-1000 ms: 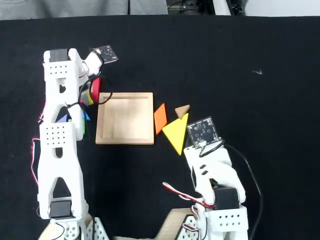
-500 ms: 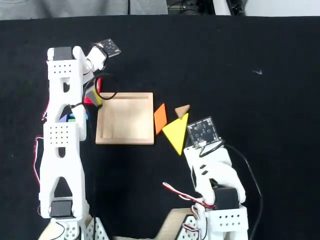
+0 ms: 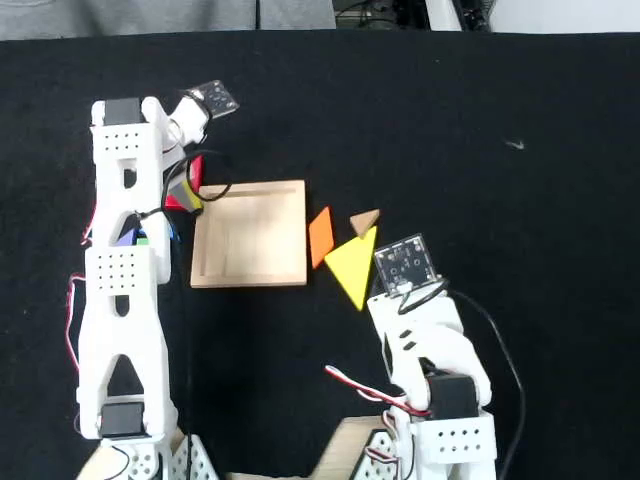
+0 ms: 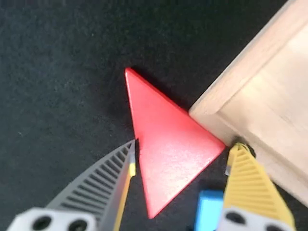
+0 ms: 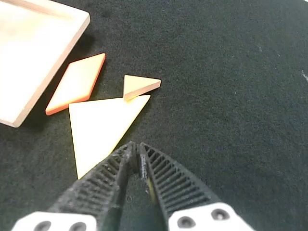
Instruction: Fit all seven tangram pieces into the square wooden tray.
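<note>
The black table (image 3: 520,200) carries everything, and the square wooden tray (image 3: 250,235) sits left of centre with nothing inside it, so I judge the task is barely begun.

The large red triangle (image 4: 166,144) lies flat on the cloth just outside the tray's far-left corner, one point almost touching the tray wall. My left gripper (image 4: 186,144) hangs right over it, jaws spread, the grey finger at the edge I take to be its long one and the yellow finger at the opposite point, hard against the tray corner. From the piece the tray lies to the right and nearer, so the coming lift has to clear that wall and go that way. My left arm is plainly the nearer one for this piece.

The large yellow triangle (image 5: 103,127) rests right of the tray, its long axis running near to far. My right gripper (image 5: 137,149) hovers at its near tip, fingers pressed together on nothing.

The orange parallelogram (image 5: 77,83) lies between tray and yellow triangle. The small tan wooden triangle (image 5: 138,85) touches the yellow triangle's far corner. A small blue piece (image 4: 209,211) shows beside my yellow finger.
</note>
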Robot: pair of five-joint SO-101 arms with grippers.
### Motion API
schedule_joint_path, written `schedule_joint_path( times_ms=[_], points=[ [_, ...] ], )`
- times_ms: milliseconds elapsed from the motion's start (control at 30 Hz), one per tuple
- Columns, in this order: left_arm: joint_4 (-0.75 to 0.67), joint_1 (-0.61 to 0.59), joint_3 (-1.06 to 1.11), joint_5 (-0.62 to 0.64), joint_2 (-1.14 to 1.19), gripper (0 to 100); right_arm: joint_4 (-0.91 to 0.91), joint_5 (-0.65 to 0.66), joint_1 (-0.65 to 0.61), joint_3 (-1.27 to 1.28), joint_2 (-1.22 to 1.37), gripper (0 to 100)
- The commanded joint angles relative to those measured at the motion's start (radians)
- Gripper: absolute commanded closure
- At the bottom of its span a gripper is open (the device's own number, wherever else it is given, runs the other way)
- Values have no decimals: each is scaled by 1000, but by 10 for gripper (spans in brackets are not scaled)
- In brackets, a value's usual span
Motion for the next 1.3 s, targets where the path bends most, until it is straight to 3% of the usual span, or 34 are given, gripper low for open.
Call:
schedule_joint_path(
  times_ms=[0, 267, 567, 833, 1067, 1267],
  points=[
    [5, -38, 7, -32, 2, 709, 2, 8, -14, -1, -81, 986],
    [2, -64, -85, -3, -25, 709, 2, 8, -14, -1, -81, 986],
    [26, 56, -94, 155, -29, 707, 2, 8, -14, -1, -81, 986],
    [-12, 64, -84, 163, -29, 708, 2, 8, -14, -1, -81, 986],
    [-18, 113, -93, 313, -32, 705, 14, 8, -14, -1, -81, 986],
    [25, 124, -94, 316, -40, 707, 14, 8, -14, -1, -81, 986]
  ],
)
